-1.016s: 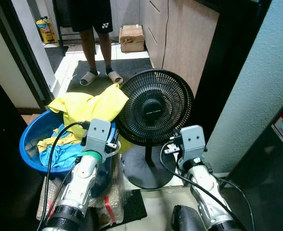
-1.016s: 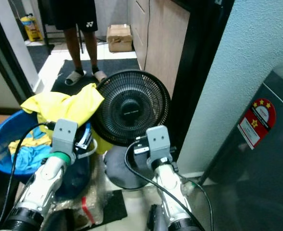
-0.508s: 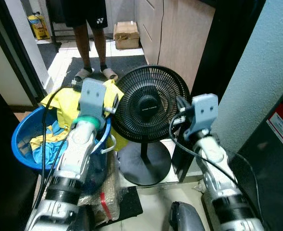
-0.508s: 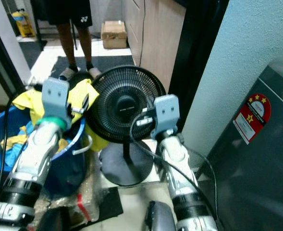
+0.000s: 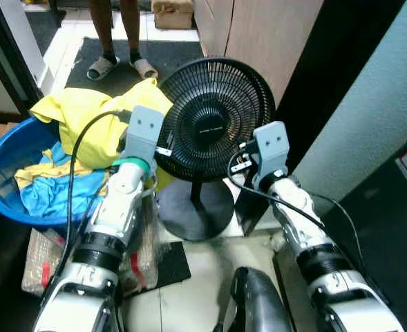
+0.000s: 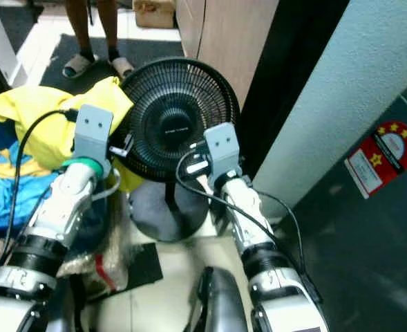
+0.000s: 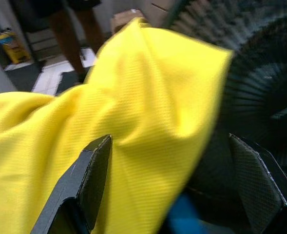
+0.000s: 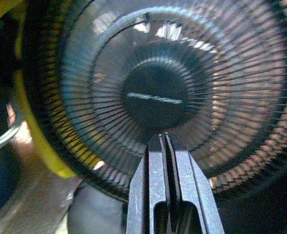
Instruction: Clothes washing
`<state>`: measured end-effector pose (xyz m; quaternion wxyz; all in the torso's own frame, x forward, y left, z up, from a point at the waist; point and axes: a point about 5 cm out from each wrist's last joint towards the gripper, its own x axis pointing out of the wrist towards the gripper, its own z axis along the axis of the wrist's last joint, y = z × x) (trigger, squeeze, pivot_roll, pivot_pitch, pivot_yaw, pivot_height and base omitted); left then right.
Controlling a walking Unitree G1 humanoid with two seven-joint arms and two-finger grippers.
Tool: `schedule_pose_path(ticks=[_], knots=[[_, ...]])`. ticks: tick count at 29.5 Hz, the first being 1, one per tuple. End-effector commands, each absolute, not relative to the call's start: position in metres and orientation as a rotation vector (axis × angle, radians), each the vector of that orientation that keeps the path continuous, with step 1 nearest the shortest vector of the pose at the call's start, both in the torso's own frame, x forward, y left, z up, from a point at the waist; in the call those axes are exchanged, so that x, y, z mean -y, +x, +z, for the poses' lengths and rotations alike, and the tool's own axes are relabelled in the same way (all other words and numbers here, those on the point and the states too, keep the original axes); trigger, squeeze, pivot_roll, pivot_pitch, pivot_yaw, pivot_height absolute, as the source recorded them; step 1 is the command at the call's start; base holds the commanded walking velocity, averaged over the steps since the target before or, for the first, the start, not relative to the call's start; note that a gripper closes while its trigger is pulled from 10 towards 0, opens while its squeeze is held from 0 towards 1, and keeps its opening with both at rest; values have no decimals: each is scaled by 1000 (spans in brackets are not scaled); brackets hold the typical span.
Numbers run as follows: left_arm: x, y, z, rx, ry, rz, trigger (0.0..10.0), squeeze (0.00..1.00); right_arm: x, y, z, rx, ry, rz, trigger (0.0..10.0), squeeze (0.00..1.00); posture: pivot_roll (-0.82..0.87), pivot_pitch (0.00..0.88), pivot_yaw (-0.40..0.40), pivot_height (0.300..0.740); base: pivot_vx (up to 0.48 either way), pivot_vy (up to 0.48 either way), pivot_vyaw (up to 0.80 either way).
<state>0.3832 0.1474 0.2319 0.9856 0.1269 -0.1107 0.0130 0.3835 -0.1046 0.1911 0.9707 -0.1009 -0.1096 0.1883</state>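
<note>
- Currently, the round blue plastic laundry basin (image 5: 3,200) sits on the floor at the robot's left, holding a bright yellow garment (image 5: 86,121) heaped at its far side and a light blue garment (image 5: 48,194) with yellow cloth mixed in lower down.
- The yellow garment drapes over the basin's rim and touches the grille of the black round-headed pedestal fan (image 5: 213,117), which stands just beside the basin on a round black base (image 5: 196,211).
- Left end effector (image 7: 170,175): raised in front of the robot, pointing at the yellow garment where it meets the fan. The left wrist view shows its two black fingers (image 7: 87,180) spread wide, with the yellow cloth close ahead and between them; no contact is visible.
- Right end effector (image 8: 165,141): raised beside the left one, pointing at the centre hub of the fan grille. Its fingers are pressed together with nothing between them.
- A bubble-wrapped package lies on the floor under the basin's near edge, next to a dark mat (image 5: 168,263).
- A person's legs in sandals (image 5: 117,66) stand on a dark floor mat beyond the basin, well apart from the robot.
- A grey appliance bearing a red star sticker (image 6: 379,155) stands at the robot's right.
</note>
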Motion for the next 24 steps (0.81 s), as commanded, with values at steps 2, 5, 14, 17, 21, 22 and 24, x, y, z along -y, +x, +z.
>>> schedule_pose_path(ticks=[2,5,14,17,21,22,24], knots=[[-160,380,217,162,259,68,10000,0,103,384,189,217,-214,403,10000,0,145,283,-119,490,0,0,0],[-166,379,218,166,259,85,10000,0,101,385,190,218,-212,416,10000,0,147,282,-124,490,0,0,0],[-173,371,231,228,235,125,10000,0,100,386,191,233,-197,432,10000,0,145,258,-118,490,0,0,0],[-174,371,234,249,236,133,10000,0,101,386,189,232,-194,428,10000,0,142,247,-112,490,0,0,0],[-175,371,239,272,240,144,1373,0,102,385,188,231,-193,426,10000,0,140,239,-105,490,0,0,0],[-175,371,242,287,243,151,1373,0,102,385,187,230,-194,425,10000,0,141,237,-104,490,0,0,0],[-175,371,244,296,245,155,1373,0,103,385,186,230,-194,425,10000,0,141,237,-104,490,0,0,0]])
